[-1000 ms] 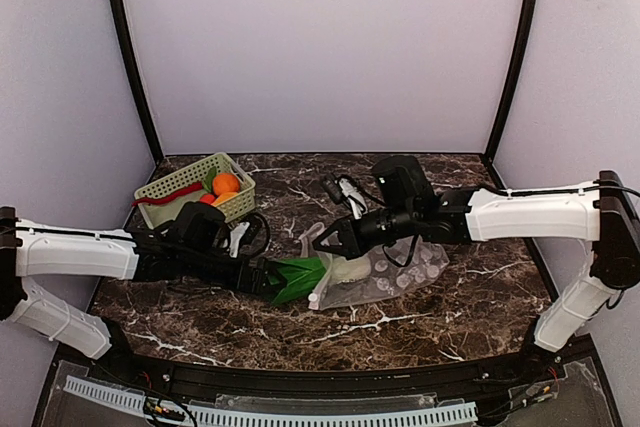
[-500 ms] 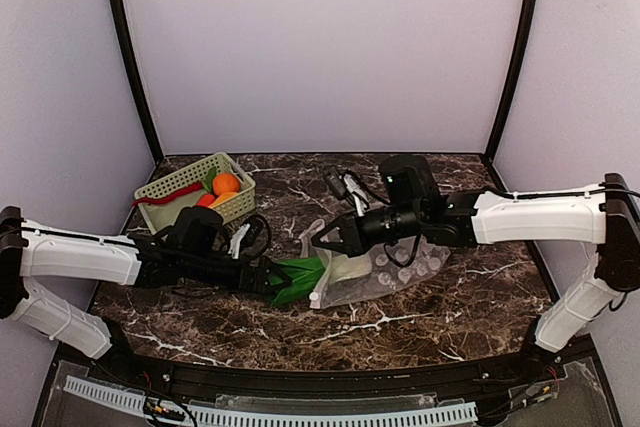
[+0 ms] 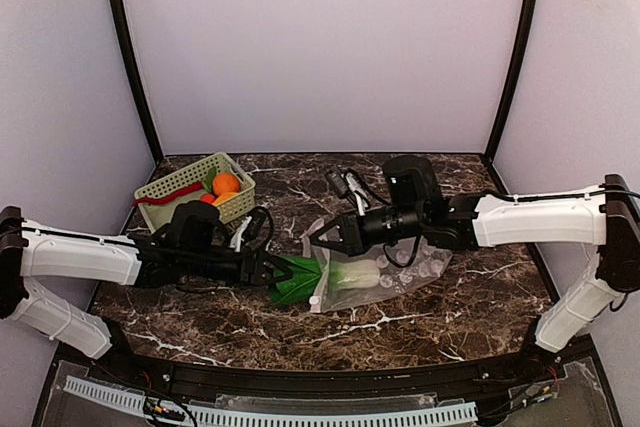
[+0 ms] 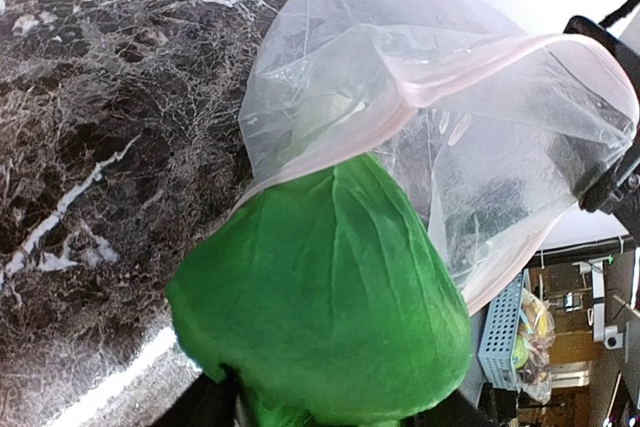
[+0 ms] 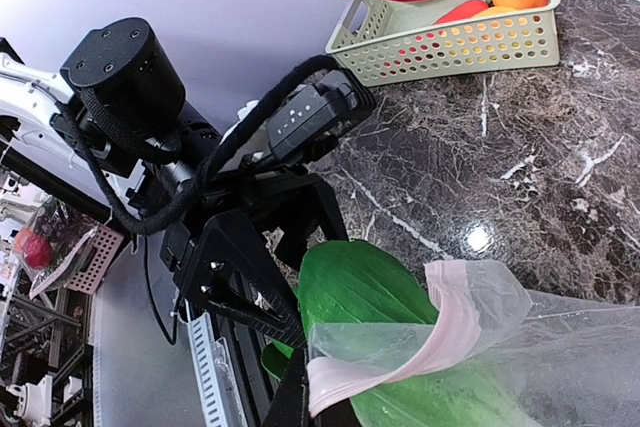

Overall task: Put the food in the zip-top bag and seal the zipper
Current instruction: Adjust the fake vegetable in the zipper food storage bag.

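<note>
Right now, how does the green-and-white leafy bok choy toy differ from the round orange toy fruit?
The bok choy is long and leafy; the orange fruit is small and round. The left gripper holds the bok choy, white end inside the clear zip-top bag; the orange fruit sits in the pale green lattice basket. Both are toy food.

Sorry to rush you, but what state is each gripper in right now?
Left gripper: shut on the bok choy, at its green leaves.
Right gripper: shut on the zip-top bag, at its mouth edge.
</note>
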Robot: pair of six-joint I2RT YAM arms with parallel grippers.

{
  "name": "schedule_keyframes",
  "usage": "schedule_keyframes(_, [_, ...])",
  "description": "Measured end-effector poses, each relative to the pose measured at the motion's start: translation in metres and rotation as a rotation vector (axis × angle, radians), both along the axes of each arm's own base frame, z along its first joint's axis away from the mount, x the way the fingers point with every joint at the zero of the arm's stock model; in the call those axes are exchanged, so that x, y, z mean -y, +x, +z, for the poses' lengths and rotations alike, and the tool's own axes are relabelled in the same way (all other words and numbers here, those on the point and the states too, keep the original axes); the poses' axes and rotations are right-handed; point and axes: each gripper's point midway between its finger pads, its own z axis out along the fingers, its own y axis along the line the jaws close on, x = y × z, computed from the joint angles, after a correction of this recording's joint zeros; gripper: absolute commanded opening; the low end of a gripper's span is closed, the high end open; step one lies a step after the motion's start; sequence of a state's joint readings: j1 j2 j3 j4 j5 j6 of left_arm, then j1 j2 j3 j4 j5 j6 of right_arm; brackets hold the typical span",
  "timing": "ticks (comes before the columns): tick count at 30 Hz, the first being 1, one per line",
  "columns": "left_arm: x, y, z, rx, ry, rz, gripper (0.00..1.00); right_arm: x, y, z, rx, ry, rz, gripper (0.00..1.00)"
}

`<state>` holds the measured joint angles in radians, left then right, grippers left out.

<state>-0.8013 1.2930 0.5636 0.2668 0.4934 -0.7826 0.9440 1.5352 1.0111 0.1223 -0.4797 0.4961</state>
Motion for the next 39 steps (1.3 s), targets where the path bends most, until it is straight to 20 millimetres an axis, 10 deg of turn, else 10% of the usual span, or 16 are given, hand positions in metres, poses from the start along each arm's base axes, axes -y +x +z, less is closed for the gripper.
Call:
schedule_keyframes(8, [0.009,0.002,0.009,-0.017,-0.061,0.000,0.03,-0.002,0.001,0.005,-0.004,0.021,-0.003,0.00])
schedule_keyframes(18, [0.020,0.011,0.030,0.055,-0.132,0.019,0.01,-0.004,0.003,0.012,-0.007,0.085,-0.021,0.00])
schedule_keyframes(28, [0.013,0.026,0.092,0.272,-0.250,0.104,0.01,0.001,0.005,0.012,-0.064,0.176,-0.089,0.00])
schedule_keyframes(39, [0.018,0.032,0.089,0.323,-0.246,0.095,0.01,-0.004,0.000,0.053,-0.075,0.339,-0.050,0.00])
